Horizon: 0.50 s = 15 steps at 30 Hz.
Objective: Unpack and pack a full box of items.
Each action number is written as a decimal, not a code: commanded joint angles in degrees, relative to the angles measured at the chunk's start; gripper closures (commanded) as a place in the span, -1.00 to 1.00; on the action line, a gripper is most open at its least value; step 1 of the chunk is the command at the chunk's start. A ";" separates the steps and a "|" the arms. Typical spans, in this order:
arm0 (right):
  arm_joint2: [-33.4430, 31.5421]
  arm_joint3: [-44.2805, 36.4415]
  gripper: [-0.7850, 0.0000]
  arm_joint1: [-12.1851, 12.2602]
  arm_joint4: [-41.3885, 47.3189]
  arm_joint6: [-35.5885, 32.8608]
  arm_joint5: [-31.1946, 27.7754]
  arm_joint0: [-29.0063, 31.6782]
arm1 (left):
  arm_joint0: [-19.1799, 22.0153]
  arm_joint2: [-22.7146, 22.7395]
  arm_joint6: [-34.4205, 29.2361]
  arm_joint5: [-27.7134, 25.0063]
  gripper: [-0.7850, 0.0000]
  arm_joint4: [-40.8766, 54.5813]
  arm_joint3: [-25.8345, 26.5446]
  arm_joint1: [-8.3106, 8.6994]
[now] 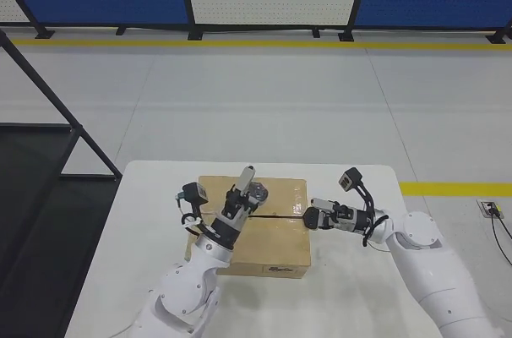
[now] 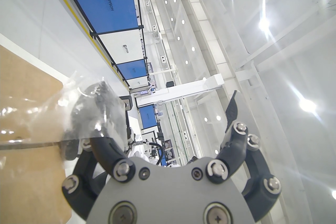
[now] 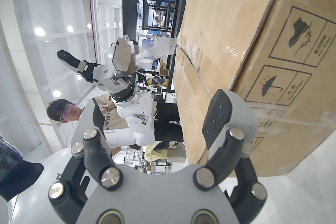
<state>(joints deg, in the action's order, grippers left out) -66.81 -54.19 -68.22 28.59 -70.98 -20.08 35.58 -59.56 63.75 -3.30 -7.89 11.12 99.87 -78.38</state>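
Observation:
A closed cardboard box (image 1: 256, 232) sits mid-table, its flaps meeting at a taped seam (image 3: 190, 62). My left gripper (image 1: 243, 188) is raised above the box's far half, open. A crumpled wad of clear tape (image 2: 92, 109) clings to one of its fingers (image 2: 105, 146). In the right wrist view, the left gripper (image 3: 94, 57) shows farther off, and a clear tape strip (image 3: 157, 49) runs from it to the seam. My right gripper (image 3: 157, 109) is open at the box's right end, level with the seam, one pad (image 3: 219, 117) close to the box's top edge. It holds nothing.
The white table (image 1: 349, 279) has bare room to the right and left of the box. A black metal frame (image 1: 36, 144) stands off the table's left side. The box side (image 3: 296, 51) carries printed handling symbols under clear film.

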 commanded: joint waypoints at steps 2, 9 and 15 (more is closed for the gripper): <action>0.10 0.22 -1.00 -0.02 0.22 -0.10 -0.23 -0.04 | 0.24 -0.66 -0.01 0.11 -1.00 -0.64 -0.17 -0.23; 0.60 0.86 -1.00 -0.13 0.41 -0.19 -0.77 -0.24 | 0.70 -1.91 -0.04 0.22 -1.00 -2.06 -0.79 -0.76; 0.62 1.21 -1.00 -0.12 0.81 -0.23 -1.26 -0.10 | 1.20 -2.55 -0.28 0.56 -1.00 -2.32 -1.59 -1.20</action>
<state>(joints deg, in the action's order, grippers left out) -66.18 -53.01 -68.35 29.35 -71.25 -21.30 35.45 -58.46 61.31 -3.54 -7.41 8.82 98.47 -79.50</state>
